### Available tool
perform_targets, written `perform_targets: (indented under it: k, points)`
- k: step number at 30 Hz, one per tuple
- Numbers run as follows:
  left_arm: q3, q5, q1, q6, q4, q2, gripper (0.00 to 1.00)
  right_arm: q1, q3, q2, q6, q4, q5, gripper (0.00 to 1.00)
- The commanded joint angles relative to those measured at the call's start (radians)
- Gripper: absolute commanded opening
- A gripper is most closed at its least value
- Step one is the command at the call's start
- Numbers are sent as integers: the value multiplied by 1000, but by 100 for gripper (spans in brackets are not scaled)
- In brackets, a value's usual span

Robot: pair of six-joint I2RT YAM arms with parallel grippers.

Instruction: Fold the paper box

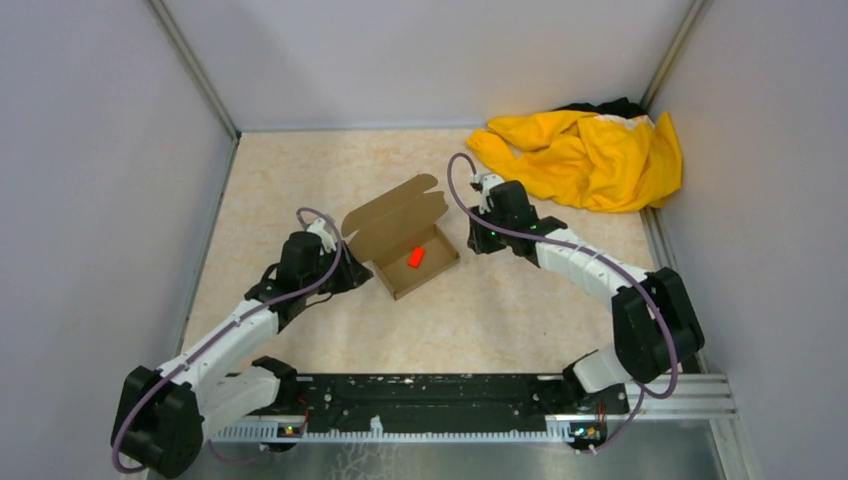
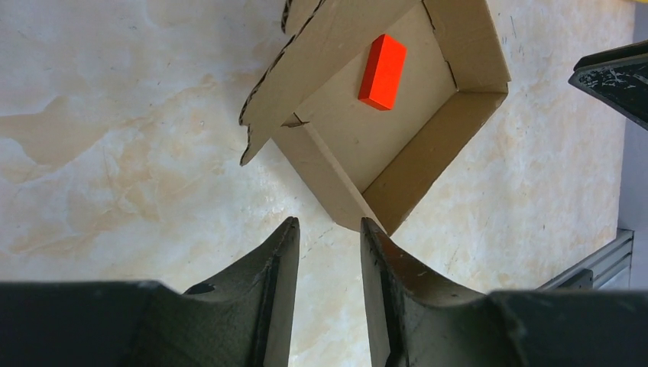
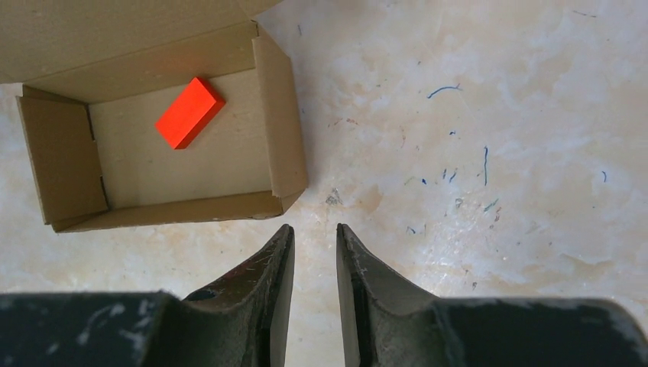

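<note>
We find the counter carrying a yellow cloth in the far right corner, well apart from the work. The paper box sits mid-counter between both arms, tray formed, lid flap not yet shut. Left pincer and right pincer are each released, jaws narrowly parted, grasping nothing, just short of a box corner. A red block lies inside. Risk, in our judgement: a one-sided push slides the light carton, or such narrow jaws crumple a wall.
</note>
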Motion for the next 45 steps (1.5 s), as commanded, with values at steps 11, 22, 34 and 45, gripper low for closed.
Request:
perform_targets:
  k: [11, 22, 34, 45]
  points:
    - [116, -19, 3, 19, 60, 36, 68, 9, -70, -244, 183, -55, -24, 31]
    - [400, -70, -39, -39, 181, 366, 80, 9, 71, -360, 139, -419, -56, 50]
    - [492, 12, -114, 4, 151, 415, 94, -36, 253, -278, 78, -395, -33, 70]
    - [356, -135, -71, 125, -65, 90, 99, -91, 351, -82, -136, -166, -139, 74]
